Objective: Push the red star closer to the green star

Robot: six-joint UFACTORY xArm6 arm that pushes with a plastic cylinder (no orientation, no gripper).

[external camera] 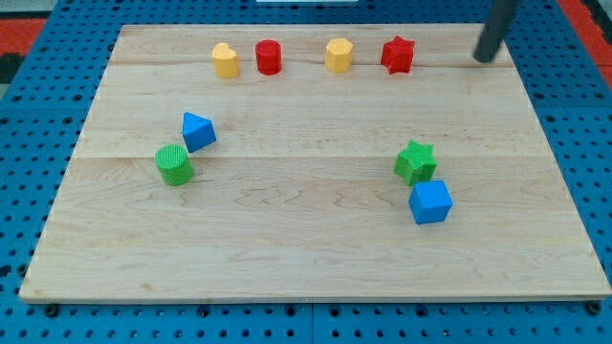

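The red star (397,54) lies near the view's top, right of centre. The green star (415,161) lies well below it, at the view's right-centre, touching a blue cube (430,202) at its lower right. My tip (485,58) is at the view's top right, to the right of the red star and apart from it, at about the same height in the view.
A yellow block (338,54), a red cylinder (269,57) and a yellow block (225,60) line the top. A blue block (198,131) and a green cylinder (174,164) sit at the left. The wooden board (306,248) lies on a blue pegboard.
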